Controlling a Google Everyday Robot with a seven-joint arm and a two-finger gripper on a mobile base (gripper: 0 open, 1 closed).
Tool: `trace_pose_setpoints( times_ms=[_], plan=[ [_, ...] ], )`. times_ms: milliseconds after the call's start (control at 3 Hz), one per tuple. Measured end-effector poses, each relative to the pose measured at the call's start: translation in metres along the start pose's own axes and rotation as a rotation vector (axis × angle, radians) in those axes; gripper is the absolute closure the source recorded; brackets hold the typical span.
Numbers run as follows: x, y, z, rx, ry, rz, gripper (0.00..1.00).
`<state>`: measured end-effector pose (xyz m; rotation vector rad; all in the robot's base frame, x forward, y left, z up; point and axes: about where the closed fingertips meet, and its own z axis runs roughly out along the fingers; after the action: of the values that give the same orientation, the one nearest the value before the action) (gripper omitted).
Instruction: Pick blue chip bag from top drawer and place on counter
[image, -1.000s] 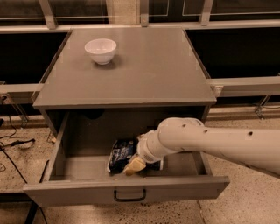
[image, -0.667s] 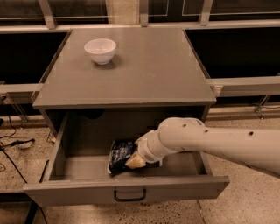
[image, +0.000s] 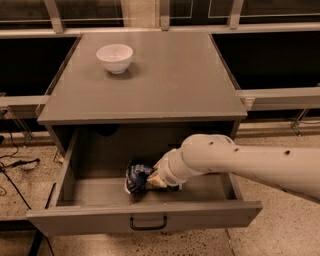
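The blue chip bag lies crumpled inside the open top drawer, near its front middle. My gripper reaches down into the drawer from the right on a white arm and is shut on the bag's right side. The arm's wrist hides part of the bag. The bag still rests low in the drawer. The counter is the grey cabinet top above the drawer.
A white bowl stands on the counter at the back left. The drawer's front panel carries a dark loop handle. A railing and dark windows run behind the cabinet. Cables lie on the speckled floor at the left.
My gripper has closed on the bag. The bag now looks more bunched up and narrower than before.
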<state>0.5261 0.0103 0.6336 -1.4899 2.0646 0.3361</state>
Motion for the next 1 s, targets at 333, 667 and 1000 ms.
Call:
trace_pose_setpoints(
  times_ms=[333,667,1000],
  plan=[
    [0.000,0.000,0.000,0.000,0.000,0.000,1.00],
    [-0.014,-0.002,-0.018,-0.017,-0.008,-0.008,1.00],
    [-0.040,-0.008,-0.054,-0.023,0.002,-0.034,1.00]
  ],
)
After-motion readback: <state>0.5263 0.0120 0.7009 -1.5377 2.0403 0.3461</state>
